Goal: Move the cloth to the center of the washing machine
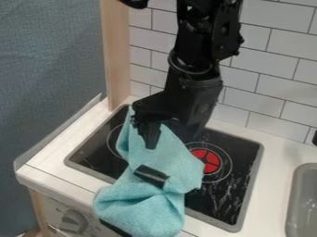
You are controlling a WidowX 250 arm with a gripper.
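The gripper (148, 139) hangs over the left part of the black stove top, pointing down, with its tip holding the upper part of the teal cloth (158, 159). From a narrow peak beside the gripper's left side, the cloth runs down across the stove and over the counter's front edge. Its lower part is bunched and folded, with a dark strip across its middle. The gripper has hold of the cloth.
The black stove top (217, 199) has a red burner mark (206, 159) right of the cloth. A grey sink (300, 199) lies at the right edge. A knob (73, 221) sits on the front panel, and a wooden post (116, 55) stands at the back left.
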